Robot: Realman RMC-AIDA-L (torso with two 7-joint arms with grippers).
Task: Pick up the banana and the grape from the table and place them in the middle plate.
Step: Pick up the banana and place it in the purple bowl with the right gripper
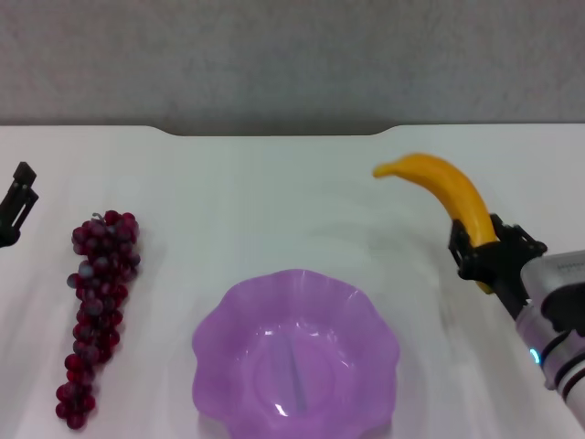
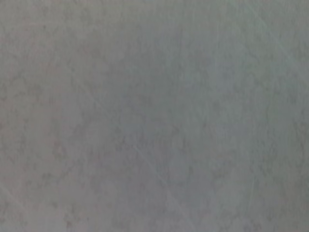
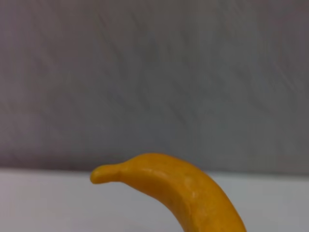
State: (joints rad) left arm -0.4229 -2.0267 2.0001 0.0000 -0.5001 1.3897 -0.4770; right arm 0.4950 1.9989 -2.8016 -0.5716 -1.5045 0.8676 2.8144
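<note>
My right gripper point(image 1: 483, 251) is shut on the banana point(image 1: 448, 190) at the right, holding its near end so the yellow-orange curve juts up and away above the table point(image 1: 274, 183). Close up in the right wrist view, the banana point(image 3: 178, 188) rises before a grey wall. The purple scalloped middle plate point(image 1: 219, 334) sits at the near centre, left of that gripper. A long bunch of dark red grape point(image 1: 96, 306) lies on the table at the left. The left gripper point(image 1: 16, 206) hangs at the far left edge, apart from the grape.
The table's far edge has a notch point(image 1: 274, 133) with a grey wall behind it. The left wrist view shows only a plain grey surface.
</note>
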